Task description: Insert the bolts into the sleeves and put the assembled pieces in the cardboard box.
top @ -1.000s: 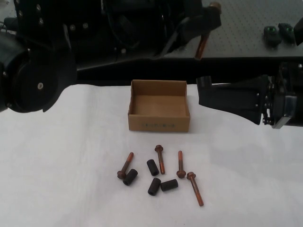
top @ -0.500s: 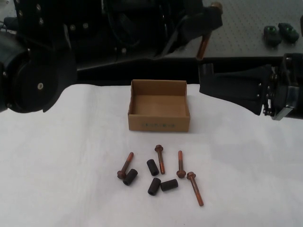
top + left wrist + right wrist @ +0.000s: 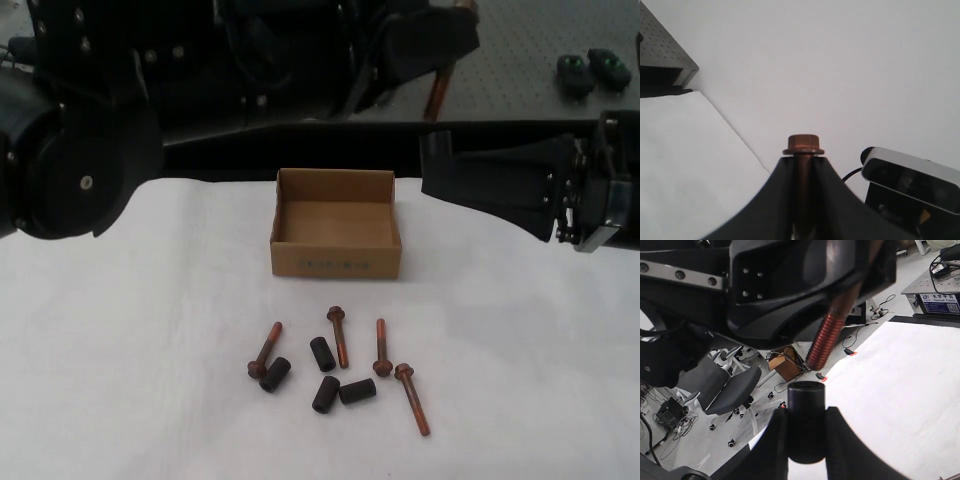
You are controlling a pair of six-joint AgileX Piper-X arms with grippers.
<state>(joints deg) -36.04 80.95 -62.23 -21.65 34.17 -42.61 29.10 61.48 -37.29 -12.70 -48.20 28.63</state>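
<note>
Left jaws grip threaded coppery bolt [image 3: 803, 144]; right jaws, black sleeve [image 3: 806, 420]

**Bright light from above, a white cloth, dark arms**

In the high view the white cloth [image 3: 120, 380] is very bright, so its folds hardly show. The loose bolts [image 3: 340, 337] and sleeves [image 3: 322, 354] make only small, soft shadows right beside them, so the light seems to come from above. The black arms are dark shapes with few details. In the left wrist view the wall glows pale, and the bolt [image 3: 803, 145] clamped in the left gripper [image 3: 803, 162] looks dark against it. In the right wrist view that bolt's thread [image 3: 827, 337] shines, and the sleeve [image 3: 806, 432] pinched in the right gripper [image 3: 806, 415] is almost pure black.
</note>
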